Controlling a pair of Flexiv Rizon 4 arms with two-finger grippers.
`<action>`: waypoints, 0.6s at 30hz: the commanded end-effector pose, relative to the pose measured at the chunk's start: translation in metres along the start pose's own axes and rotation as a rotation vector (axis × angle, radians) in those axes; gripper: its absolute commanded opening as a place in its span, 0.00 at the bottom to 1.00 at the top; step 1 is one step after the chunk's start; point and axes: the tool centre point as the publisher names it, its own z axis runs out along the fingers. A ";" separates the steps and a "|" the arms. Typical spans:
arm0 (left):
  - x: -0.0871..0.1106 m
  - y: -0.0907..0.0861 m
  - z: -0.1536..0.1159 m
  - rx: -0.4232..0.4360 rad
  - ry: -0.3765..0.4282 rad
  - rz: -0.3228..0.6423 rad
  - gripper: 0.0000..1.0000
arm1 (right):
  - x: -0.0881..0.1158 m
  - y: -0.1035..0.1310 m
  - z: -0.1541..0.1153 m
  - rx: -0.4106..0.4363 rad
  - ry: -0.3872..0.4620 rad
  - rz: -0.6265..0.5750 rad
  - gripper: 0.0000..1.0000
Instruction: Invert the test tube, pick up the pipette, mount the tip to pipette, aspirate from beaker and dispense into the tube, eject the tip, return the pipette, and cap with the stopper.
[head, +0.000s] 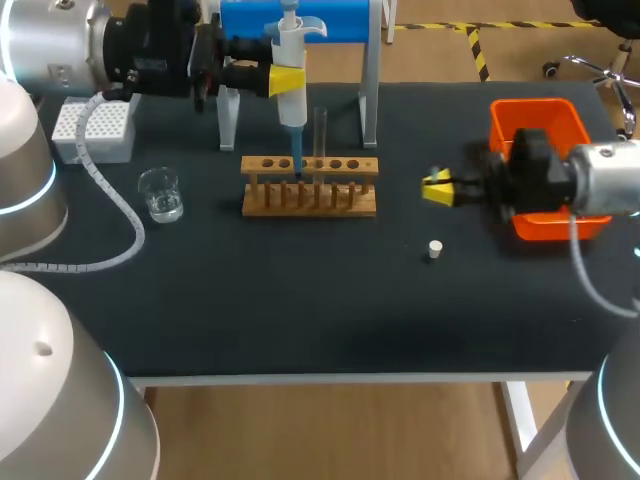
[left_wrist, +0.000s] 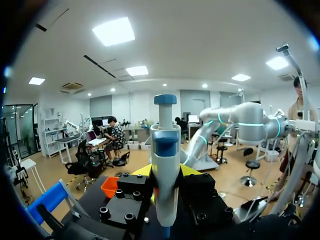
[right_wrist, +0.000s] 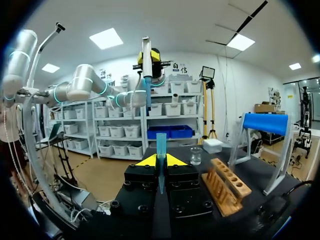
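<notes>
I am holding the pipette upright in my clenched left claw, its blue end hanging at the wooden rack beside the test tube. Only the right wrist view is showing a blue tip pinched in my right claw. The stopper is lying well back from the counter's front edge.

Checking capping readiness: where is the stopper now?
Head view: the stopper stands on the table's right half, between the right gripper and the front edge, right of the rack.
</notes>
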 end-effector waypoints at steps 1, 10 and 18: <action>-0.001 0.000 0.001 0.000 0.003 0.001 0.00 | 0.005 -0.001 0.034 -0.002 -0.015 -0.011 0.00; -0.001 0.000 0.001 0.000 0.003 0.001 0.00 | 0.011 0.002 0.046 -0.002 -0.010 -0.008 0.00; -0.001 0.000 0.001 0.000 0.003 0.001 0.00 | 0.011 0.002 0.046 -0.002 -0.010 -0.008 0.00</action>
